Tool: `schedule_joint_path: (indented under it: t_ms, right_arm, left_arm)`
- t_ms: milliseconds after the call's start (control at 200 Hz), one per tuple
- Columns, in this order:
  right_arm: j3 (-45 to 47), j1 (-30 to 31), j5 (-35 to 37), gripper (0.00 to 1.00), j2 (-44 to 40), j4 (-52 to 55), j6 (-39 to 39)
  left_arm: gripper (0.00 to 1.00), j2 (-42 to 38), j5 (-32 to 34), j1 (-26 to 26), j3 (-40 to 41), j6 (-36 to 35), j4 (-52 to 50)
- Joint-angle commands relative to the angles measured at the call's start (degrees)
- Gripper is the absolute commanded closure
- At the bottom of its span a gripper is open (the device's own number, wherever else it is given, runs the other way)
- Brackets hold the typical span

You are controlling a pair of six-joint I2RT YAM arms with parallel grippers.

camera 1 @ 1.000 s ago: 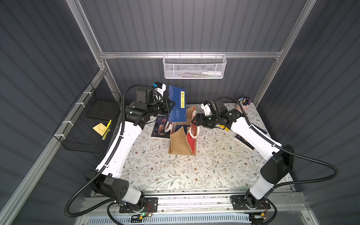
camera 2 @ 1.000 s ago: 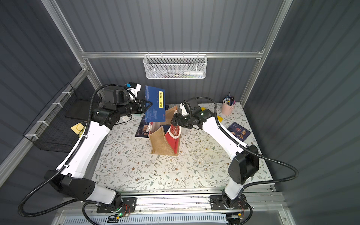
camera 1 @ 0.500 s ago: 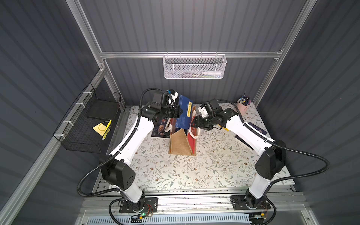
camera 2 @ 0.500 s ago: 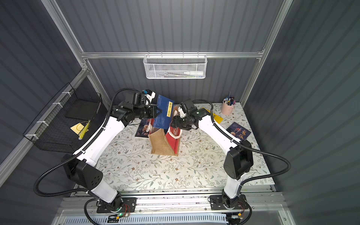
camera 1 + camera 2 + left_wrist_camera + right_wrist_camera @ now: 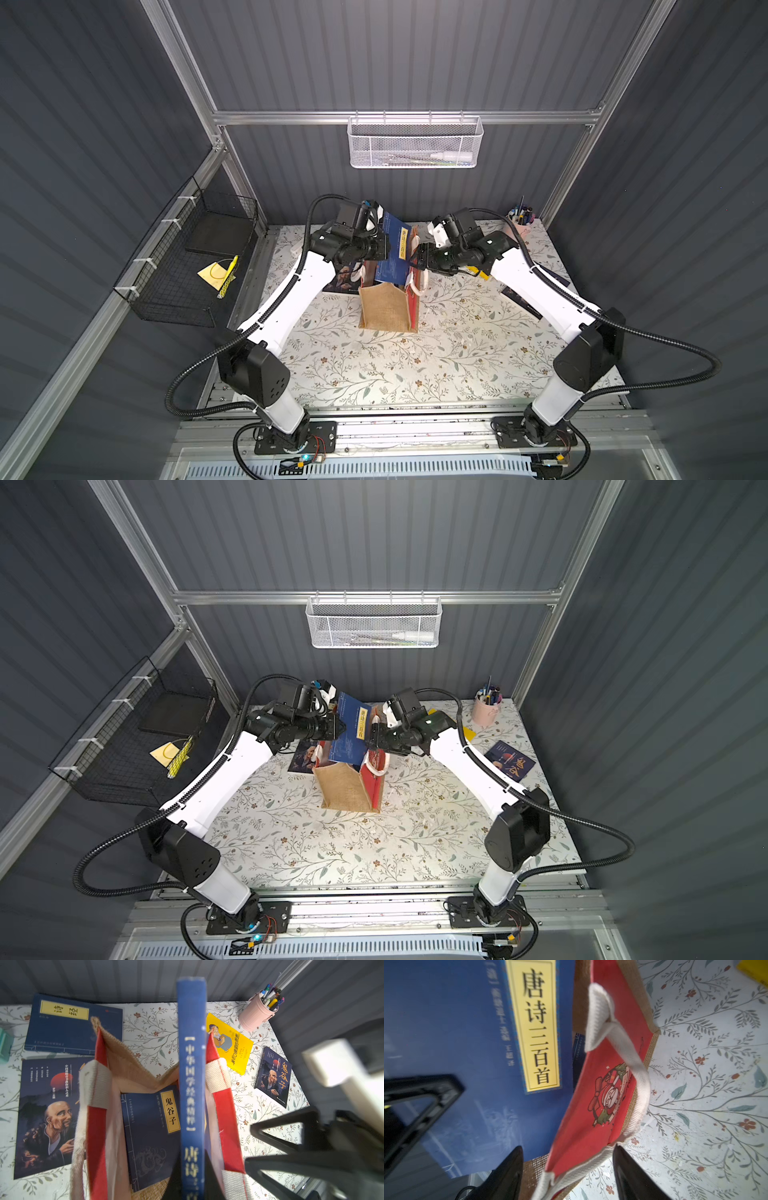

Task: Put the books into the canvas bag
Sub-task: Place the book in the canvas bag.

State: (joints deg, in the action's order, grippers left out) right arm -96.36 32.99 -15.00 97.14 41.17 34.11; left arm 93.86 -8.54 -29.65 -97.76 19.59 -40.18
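While left hand (image 5: 192, 1169) clamps blue book (image 5: 192, 1074), partly hidden behind canvas bag (image 5: 384, 305), right hand (image 5: 567, 1148) gapes.

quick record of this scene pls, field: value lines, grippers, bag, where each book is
left gripper: shut on held book
held book: blue, tilted, lower edge at the bag's mouth
right gripper: open, fingers either side of the bag's red wall
canvas bag: upright, mouth open
in bag: packed book, navy
on table: navy book, large portrait book, yellow book, small portrait book
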Motion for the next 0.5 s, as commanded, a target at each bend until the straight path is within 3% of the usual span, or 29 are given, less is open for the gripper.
schedule_joint_path:
  t_ms: [0,235,320,495]
  right_arm:
    - [-0.15,0.64,-0.48,0.3,0.53,-0.55,0.53]
    - [-2.71,1.28,-0.2,0.34,5.05,4.0,-0.76]
    - [-1.96,1.34,0.15,0.44,4.85,4.05,-1.3]
    - [-1.03,1.2,0.73,0.75,3.54,4.02,-2.24]
  left_arm:
    - [1.0,0.33,0.02,-0.41,0.3,2.82,-3.28]
    - [1.0,1.69,0.8,-0.41,-1.75,4.94,-4.31]
    - [1.0,3.05,1.48,-0.4,-3.71,5.1,-5.78]
    - [1.0,7.6,2.11,-0.4,-8.34,5.1,-9.14]
